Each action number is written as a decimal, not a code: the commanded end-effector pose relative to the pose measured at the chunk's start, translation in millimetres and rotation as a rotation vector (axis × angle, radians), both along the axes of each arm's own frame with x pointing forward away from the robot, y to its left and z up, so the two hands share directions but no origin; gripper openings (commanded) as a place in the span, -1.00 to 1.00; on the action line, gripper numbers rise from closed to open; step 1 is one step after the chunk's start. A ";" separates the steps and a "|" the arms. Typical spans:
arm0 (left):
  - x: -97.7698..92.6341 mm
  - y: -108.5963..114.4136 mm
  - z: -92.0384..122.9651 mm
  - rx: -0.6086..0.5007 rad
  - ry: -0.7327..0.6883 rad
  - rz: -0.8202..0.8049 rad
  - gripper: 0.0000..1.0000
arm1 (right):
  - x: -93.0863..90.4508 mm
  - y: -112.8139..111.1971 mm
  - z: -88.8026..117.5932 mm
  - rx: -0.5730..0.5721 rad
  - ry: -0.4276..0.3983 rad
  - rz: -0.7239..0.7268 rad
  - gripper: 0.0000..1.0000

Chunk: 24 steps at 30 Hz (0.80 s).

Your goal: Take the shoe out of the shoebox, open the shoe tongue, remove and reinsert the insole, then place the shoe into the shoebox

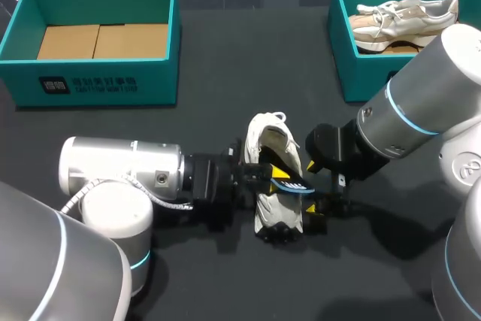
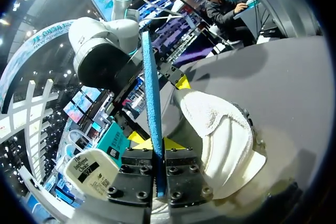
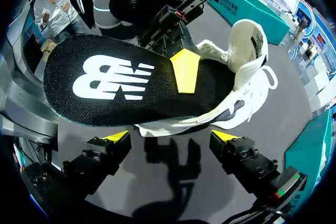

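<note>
The left tool [image 2: 156, 141] pinches the thin black foam insole with its blue underside [image 2: 152, 93] edge-on, its far end inside the white mesh sneaker [image 1: 272, 144] on the dark surface [image 1: 225, 65]; the right tool [image 3: 170, 137] stands spread beside the sneaker, probably ready to steady it.

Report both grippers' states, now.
Left gripper: shut on the insole.
Right gripper: open, holding nothing.
</note>
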<state>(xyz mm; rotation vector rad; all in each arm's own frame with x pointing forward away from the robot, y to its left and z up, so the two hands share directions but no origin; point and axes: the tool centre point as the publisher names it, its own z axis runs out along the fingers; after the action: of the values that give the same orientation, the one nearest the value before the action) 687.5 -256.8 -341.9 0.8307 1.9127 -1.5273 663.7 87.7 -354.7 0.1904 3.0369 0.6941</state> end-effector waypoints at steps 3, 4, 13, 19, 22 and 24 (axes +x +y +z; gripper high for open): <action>10.7 -3.9 -12.6 0.033 -0.025 0.033 -1.00 | -0.9 0.5 -1.1 0.000 -0.002 -0.001 1.00; 11.9 -3.6 -14.1 0.038 -0.022 0.040 -1.00 | -0.9 0.5 -1.1 0.000 -0.002 -0.001 1.00; 12.2 -1.9 -16.2 0.041 0.003 0.054 -0.87 | -0.9 0.5 -1.1 0.000 -0.002 -0.001 1.00; 1.9 0.8 -1.3 -0.001 0.018 0.033 -0.44 | -0.9 0.5 -1.1 0.000 -0.002 -0.001 1.00; -7.2 2.4 10.4 -0.024 0.013 0.013 -0.43 | -0.9 0.5 -1.1 0.000 -0.002 -0.001 1.00; -13.2 2.6 18.4 -0.037 0.009 -0.001 -0.41 | -0.9 0.5 -1.1 0.000 -0.002 -0.001 1.00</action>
<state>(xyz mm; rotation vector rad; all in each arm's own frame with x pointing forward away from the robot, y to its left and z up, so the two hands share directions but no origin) 682.7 -265.0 -330.0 0.8114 1.8970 -1.5637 663.7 87.7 -354.7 0.1903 3.0370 0.6941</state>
